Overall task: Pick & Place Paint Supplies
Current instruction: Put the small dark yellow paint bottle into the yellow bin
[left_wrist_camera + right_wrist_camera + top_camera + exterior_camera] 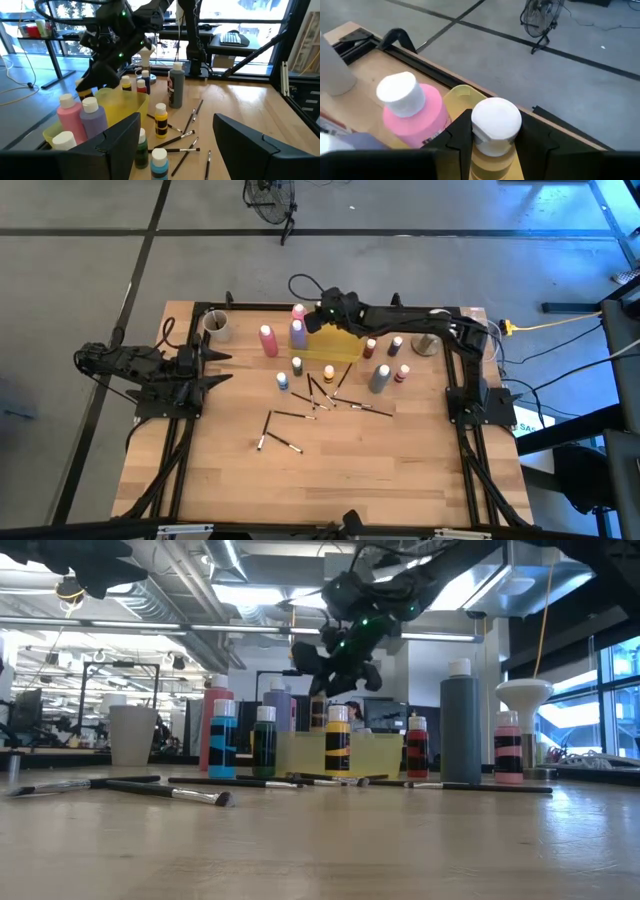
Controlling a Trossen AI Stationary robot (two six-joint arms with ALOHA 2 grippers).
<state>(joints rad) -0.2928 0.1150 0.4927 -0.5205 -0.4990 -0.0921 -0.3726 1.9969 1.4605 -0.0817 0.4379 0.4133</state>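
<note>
Between the right tool's (492, 142) fingers sits a small yellow paint bottle (492, 150), clenched below its cap over the yellow tray (457, 97); a loose grip (pink squeeze bottle (412, 112) just beside) could drop it askew.

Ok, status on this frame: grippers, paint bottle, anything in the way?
Right gripper shut on small yellow paint bottle, above yellow tray. Left gripper open, parked at table's left edge. Pink squeeze bottle close alongside.

Pale wood tabletop (330, 480) with a smooth, faintly sheened grain. Translucent yellow plastic tray (120, 102), glossy. Matt white plastic cap (496, 120) between matt black claw fingers (459, 137).
</note>
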